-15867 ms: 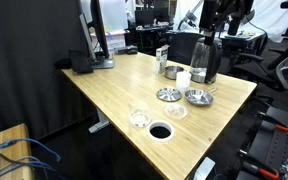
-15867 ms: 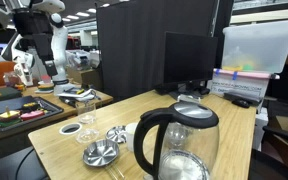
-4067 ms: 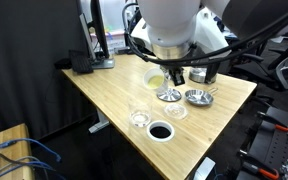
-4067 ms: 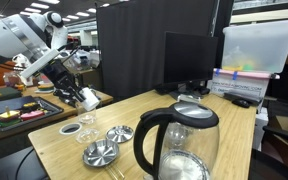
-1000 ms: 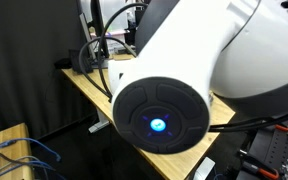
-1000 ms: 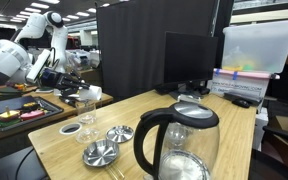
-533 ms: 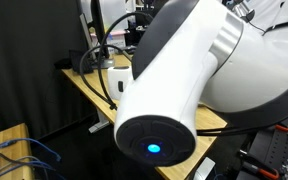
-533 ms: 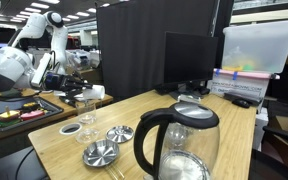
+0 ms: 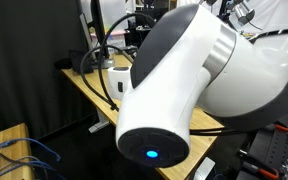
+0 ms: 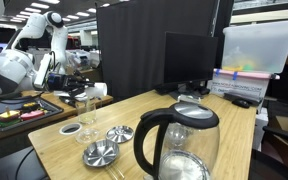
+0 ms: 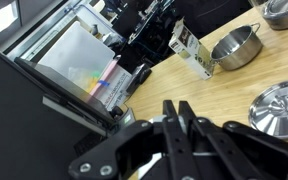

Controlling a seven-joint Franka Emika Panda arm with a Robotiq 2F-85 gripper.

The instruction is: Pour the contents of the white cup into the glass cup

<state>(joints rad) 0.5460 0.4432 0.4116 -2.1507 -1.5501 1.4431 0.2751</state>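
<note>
– The white cup hangs mid-left of the frame, just higher than the glass cup. Worst risk?
– Pouring wide onto the table, if misaligned. Lesser: the cup slipping. The gripper is clamped on it.

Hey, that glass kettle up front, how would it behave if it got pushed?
The kettle has clear glass walls, so it is likely fragile. It stands tall with its handle on one side, so a high push might tip it. No water shows, so it is probably light.
</note>
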